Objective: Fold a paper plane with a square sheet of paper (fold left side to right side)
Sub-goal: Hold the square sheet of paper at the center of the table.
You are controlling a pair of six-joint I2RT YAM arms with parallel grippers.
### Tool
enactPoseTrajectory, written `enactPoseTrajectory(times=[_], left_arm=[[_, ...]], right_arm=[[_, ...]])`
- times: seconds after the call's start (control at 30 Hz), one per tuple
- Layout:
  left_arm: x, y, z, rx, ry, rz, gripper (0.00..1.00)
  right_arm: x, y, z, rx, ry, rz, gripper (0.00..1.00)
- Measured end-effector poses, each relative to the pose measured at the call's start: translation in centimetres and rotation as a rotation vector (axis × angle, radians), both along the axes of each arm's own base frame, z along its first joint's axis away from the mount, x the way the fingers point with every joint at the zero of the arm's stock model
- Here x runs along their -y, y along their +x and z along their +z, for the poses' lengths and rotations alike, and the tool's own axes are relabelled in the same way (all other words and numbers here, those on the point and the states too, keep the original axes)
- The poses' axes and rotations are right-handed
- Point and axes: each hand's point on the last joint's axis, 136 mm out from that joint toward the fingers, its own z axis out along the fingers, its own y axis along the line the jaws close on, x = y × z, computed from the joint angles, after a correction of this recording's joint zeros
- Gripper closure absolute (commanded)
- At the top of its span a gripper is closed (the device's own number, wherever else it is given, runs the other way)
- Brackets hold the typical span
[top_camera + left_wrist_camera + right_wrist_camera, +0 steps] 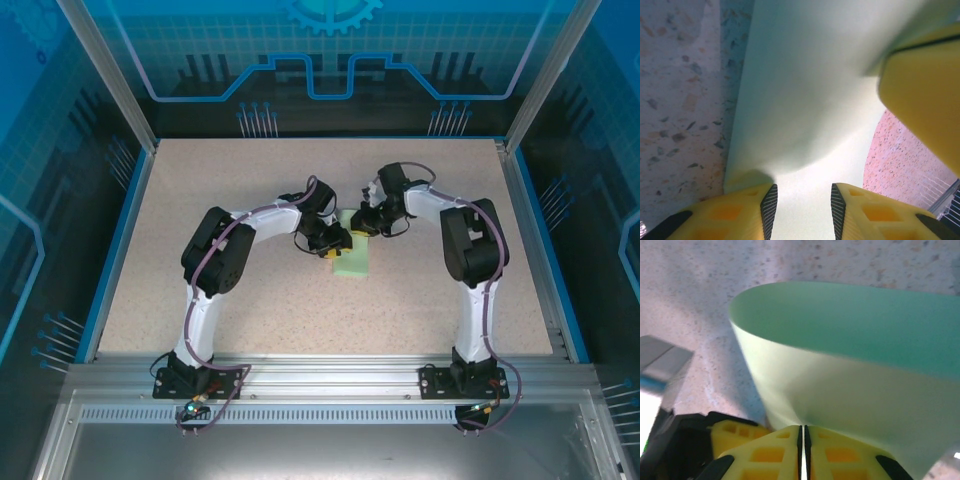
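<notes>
Here, paper [850, 390] curled, pinched in right pincer [801, 430]

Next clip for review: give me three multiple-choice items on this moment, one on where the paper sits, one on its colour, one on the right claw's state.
1. Where is the square sheet of paper?
A. Mid-table, between the left claw and the right claw
B. In the far left corner
C. Hanging off the near edge

2. What colour is it?
A. Pink
B. Plain pale mint green
C. White with print

3. How does the right claw stand?
A. Wide open over bare tabletop
B. Shut on the paper's edge
C. Holding a pen

Key: 1 A, the top view shows both claws meeting over it; 2 B, every view shows unmarked pale green; 3 B, the right wrist view shows its fingers pressed together where the curled sheet rises.
</notes>
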Motion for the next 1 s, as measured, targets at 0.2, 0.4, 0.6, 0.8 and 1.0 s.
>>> enactPoseTrajectory(times=[0.2, 0.4, 0.6, 0.8, 1.0], left_arm=[[0.0, 0.0, 0.0, 0.000, 0.000, 0.000, 0.61], [0.0, 0.0, 0.0, 0.003, -0.002, 0.000, 0.59], [0.1, 0.0, 0.1, 0.006, -0.009, -0.002, 0.56], [0.2, 0.0, 0.3, 0.008, -0.019, -0.003, 0.53], [0.4, -0.1, 0.5, 0.018, -0.027, -0.008, 0.51]], right_arm=[[-0.1, 0.4, -0.6, -0.002, -0.007, 0.010, 0.88], [-0.3, 1.0, -0.9, 0.002, -0.008, 0.014, 0.88], [-0.1, 1.1, -1.7, -0.012, -0.022, 0.017, 0.88], [-0.1, 1.1, -1.8, -0.020, -0.028, 0.022, 0.88], [-0.1, 1.1, -1.9, -0.032, -0.032, 0.022, 0.88]])
